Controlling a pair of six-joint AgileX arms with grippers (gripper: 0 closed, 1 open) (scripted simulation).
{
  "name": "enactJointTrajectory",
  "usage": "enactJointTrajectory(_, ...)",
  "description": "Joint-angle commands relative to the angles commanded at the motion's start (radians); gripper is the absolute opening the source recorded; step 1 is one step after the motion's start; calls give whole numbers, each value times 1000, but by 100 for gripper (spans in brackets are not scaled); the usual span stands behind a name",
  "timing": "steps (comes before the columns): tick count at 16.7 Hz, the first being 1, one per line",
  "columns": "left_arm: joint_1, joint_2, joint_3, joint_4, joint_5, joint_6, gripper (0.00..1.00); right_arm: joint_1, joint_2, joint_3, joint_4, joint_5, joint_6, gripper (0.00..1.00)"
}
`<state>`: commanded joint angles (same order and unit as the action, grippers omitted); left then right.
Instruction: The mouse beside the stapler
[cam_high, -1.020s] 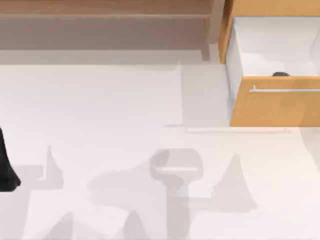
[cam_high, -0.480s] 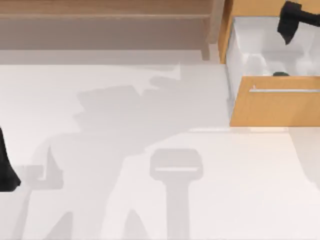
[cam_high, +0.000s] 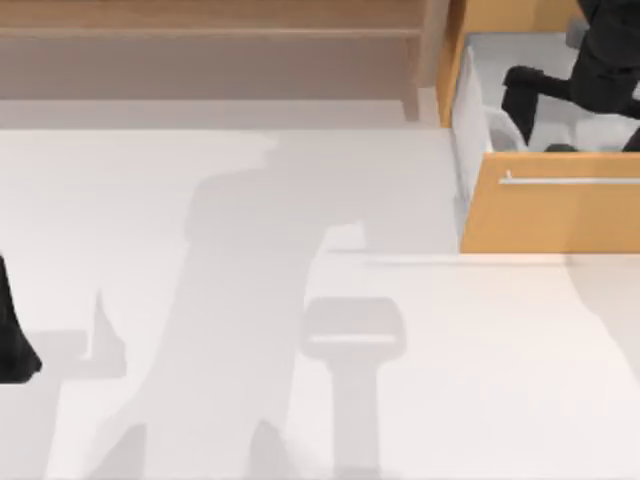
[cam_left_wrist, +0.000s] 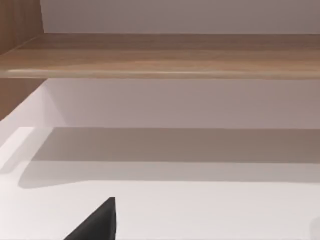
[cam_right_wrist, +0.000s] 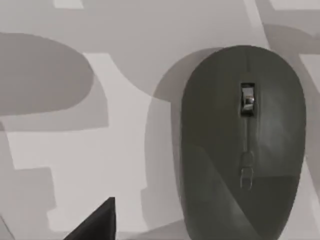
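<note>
The mouse (cam_high: 561, 148) lies in the open drawer (cam_high: 550, 215) at the bench's (cam_high: 300, 300) far right, tucked against the orange front. The right end effector (cam_high: 520, 95) hangs above it, mouse close below in the right wrist view (cam_right_wrist: 243, 140); I cannot tell its finger spread. This looks like the reach-to-grasp step: next, descend and close around the mouse. The left arm (cam_high: 12, 330) sits parked at the left edge.

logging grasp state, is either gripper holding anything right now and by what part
Nothing is held. The right gripper hangs over the open drawer, above the mouse, not touching it. The left arm sits parked at the table's left edge.
</note>
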<state>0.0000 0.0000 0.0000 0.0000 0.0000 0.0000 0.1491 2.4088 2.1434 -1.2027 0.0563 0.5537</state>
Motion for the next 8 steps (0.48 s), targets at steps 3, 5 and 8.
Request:
enactJointTrajectory(3,0,0,0,0,0,0,100,1,34,35,-14,1,9,100)
enactJointTrajectory(5,0,0,0,0,0,0,100,1,34,35,-14,1,9,100)
enactJointTrajectory(8,0,0,0,0,0,0,100,-5,32,31,-12,1,8,100)
